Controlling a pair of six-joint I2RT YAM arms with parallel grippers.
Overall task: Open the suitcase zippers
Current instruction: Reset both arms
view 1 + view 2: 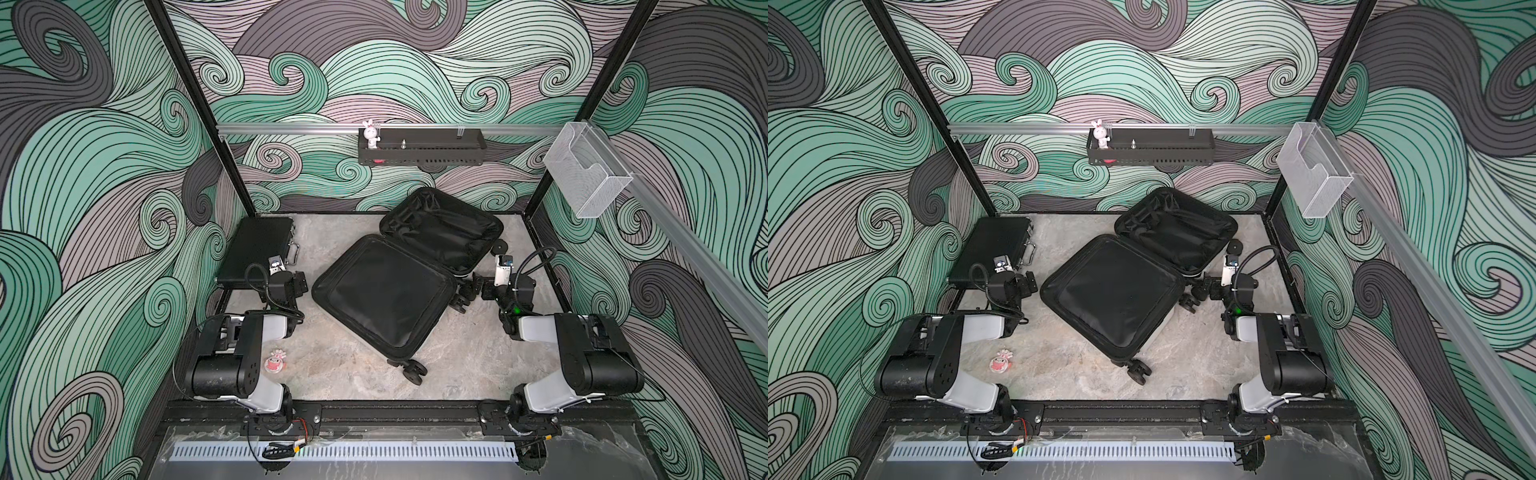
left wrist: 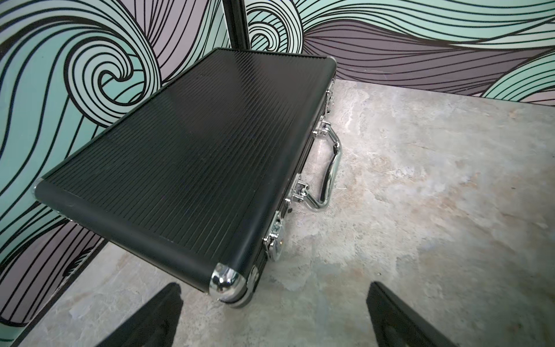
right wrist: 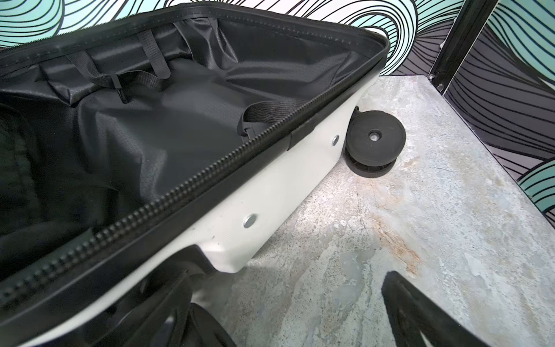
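Right gripper (image 3: 288, 300) jaws wide apart, empty, just beside white wall of suitcase (image 1: 386, 299), which lies splayed open between arms, long axis diagonal. Zippers (image 3: 180, 186) parted along rim nearest it. Left gripper (image 2: 274, 288) equally wide, empty, faces briefcase (image 2: 186, 156); right arm farther.

Even, diffuse light from above: the bench (image 1: 478, 365) reads bright in both top views, with only soft shadows beneath the suitcase (image 1: 386, 299). Both wrist views stretch shapes toward their edges and render the left fingers (image 2: 156, 321) and right fingers (image 3: 420, 318) dark and soft. Just beyond the left fingers, glare sits on the chrome corner of the briefcase (image 2: 186, 162).
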